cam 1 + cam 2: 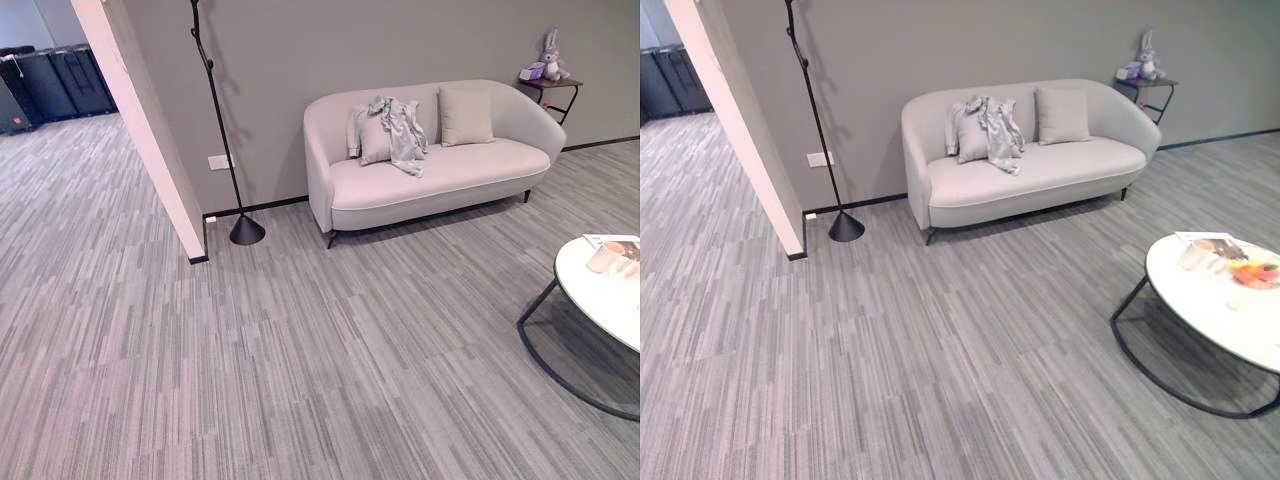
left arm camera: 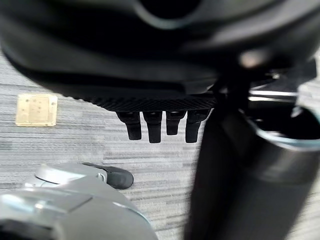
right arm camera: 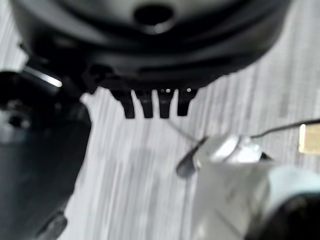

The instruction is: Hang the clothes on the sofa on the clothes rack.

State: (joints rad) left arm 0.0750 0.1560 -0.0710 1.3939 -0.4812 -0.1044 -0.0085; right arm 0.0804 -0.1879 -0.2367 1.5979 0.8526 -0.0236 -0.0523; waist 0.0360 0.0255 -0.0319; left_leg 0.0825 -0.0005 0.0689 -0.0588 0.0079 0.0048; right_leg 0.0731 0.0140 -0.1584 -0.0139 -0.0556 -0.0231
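A light grey garment lies crumpled over a cushion and the backrest at the left half of the pale sofa, which stands against the grey wall across the room. Left of the sofa a thin black pole stand rises from a cone base, its top out of view. My left hand hangs over the carpet with straight fingers and holds nothing. My right hand hangs the same way, fingers straight and empty. Both are far from the sofa.
A second cushion leans on the sofa's right half. A round white table with a cup and fruit stands at the near right. A small side table with a plush rabbit is beyond the sofa. A white wall end juts out left.
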